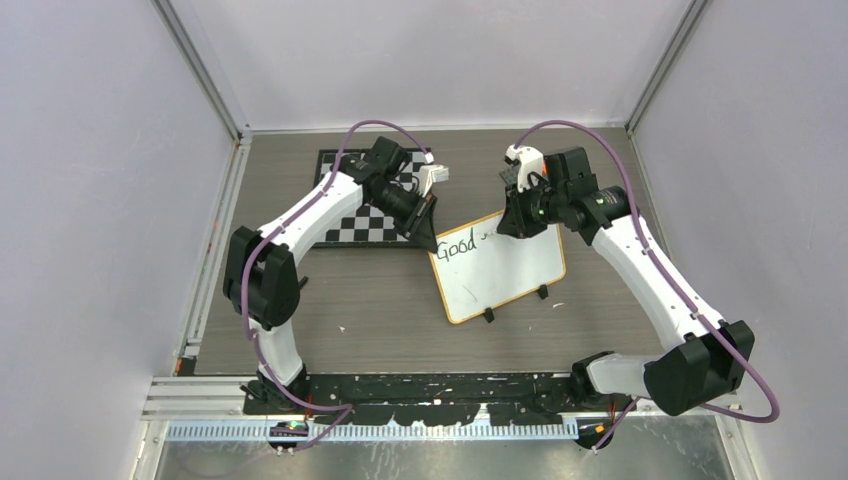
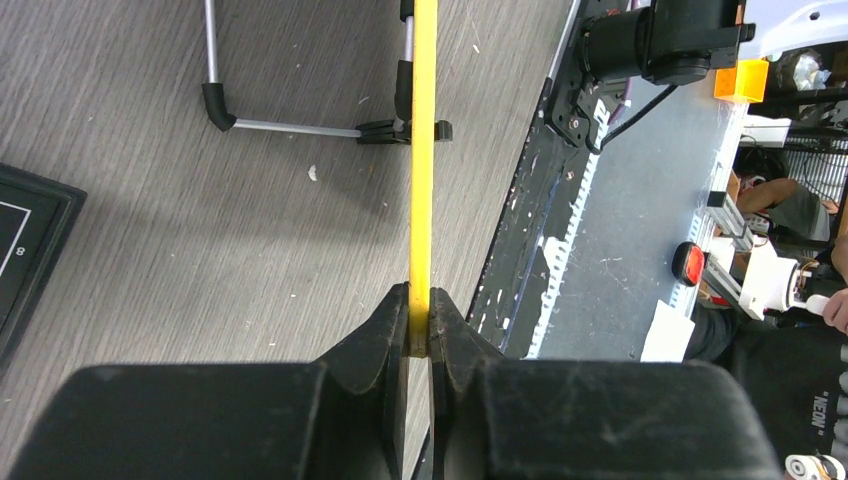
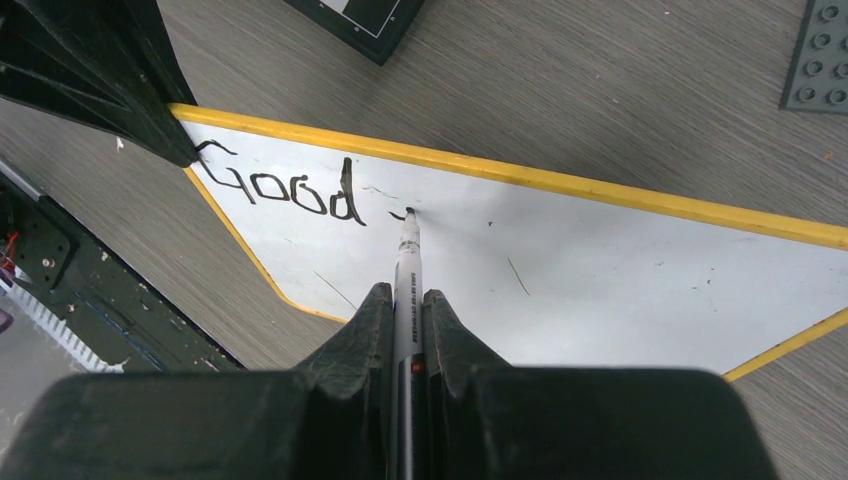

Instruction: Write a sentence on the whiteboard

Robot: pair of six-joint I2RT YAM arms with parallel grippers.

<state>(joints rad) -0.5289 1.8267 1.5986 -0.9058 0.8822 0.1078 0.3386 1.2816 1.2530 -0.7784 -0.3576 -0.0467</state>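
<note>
The whiteboard (image 1: pixel 505 272), white with a yellow-orange rim, lies tilted at mid-table with "Good" written at its upper left. My left gripper (image 1: pixel 432 232) is shut on the board's upper left corner; in the left wrist view the yellow rim (image 2: pixel 423 150) runs edge-on into the left gripper (image 2: pixel 420 320). My right gripper (image 3: pixel 407 300) is shut on a white marker (image 3: pixel 408 262) whose tip touches the whiteboard (image 3: pixel 600 270) just right of "Good", beside a short black mark. In the top view the right gripper (image 1: pixel 512 226) hangs over the board's top edge.
A black-and-white chessboard (image 1: pixel 362 215) lies behind the left arm, close to the whiteboard's corner. A grey studded plate (image 3: pixel 822 55) sits on the table beyond the board. The whiteboard's metal stand legs (image 2: pixel 290 125) rest on the wood-grain table. The black base rail (image 1: pixel 440 385) runs along the near edge.
</note>
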